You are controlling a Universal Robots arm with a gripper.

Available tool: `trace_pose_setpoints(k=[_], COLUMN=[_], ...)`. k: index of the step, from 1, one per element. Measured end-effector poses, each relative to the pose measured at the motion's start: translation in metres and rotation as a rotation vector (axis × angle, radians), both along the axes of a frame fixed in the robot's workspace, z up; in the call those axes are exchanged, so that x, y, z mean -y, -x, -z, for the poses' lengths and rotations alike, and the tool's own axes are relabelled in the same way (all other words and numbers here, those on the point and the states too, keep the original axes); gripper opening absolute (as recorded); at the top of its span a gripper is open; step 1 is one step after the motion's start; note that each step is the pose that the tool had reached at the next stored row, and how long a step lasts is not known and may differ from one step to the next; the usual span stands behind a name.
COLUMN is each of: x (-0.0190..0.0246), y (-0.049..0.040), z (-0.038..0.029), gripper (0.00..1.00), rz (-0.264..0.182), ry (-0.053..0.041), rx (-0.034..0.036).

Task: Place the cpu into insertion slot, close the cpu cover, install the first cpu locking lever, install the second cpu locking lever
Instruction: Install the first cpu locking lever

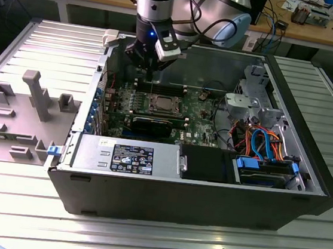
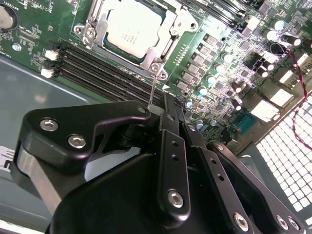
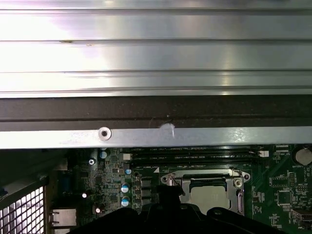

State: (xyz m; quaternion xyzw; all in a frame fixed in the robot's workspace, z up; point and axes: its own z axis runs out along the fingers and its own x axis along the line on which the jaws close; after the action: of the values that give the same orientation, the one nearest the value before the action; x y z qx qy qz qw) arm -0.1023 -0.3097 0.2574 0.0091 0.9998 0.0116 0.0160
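The cpu [image 2: 131, 27] lies flat in the insertion slot [image 2: 87, 32] on the green motherboard [image 1: 201, 127]. The cpu cover [image 2: 165, 46] is down over it, its window framing the silver top. A thin wire cpu locking lever [image 2: 153, 87] stands up from the socket's corner into my gripper [image 2: 158, 108], whose fingers are shut on its upper end. In the exterior view my gripper [image 1: 151, 70] hangs just behind the socket with the cpu [image 1: 163, 105]. The first wrist view has the cpu [image 3: 209, 195] and cover [image 3: 235, 183] near the case wall.
Black memory slots [image 2: 97, 63] run beside the socket. A power supply [image 1: 127, 156] and a drive cage with coloured cables [image 1: 266, 149] line the case's front and the exterior view's right. Grey fixtures [image 1: 31, 94] stand outside on the exterior view's left. The case wall [image 3: 156, 136] is close.
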Motion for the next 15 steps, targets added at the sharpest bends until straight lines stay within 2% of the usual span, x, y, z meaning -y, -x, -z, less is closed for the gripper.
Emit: trace_pose_setpoints(k=[15], x=[0.0], y=[-0.004], z=[0.0], gripper=[0.11], rz=[0.0], ry=[0.0001], rx=[0.0])
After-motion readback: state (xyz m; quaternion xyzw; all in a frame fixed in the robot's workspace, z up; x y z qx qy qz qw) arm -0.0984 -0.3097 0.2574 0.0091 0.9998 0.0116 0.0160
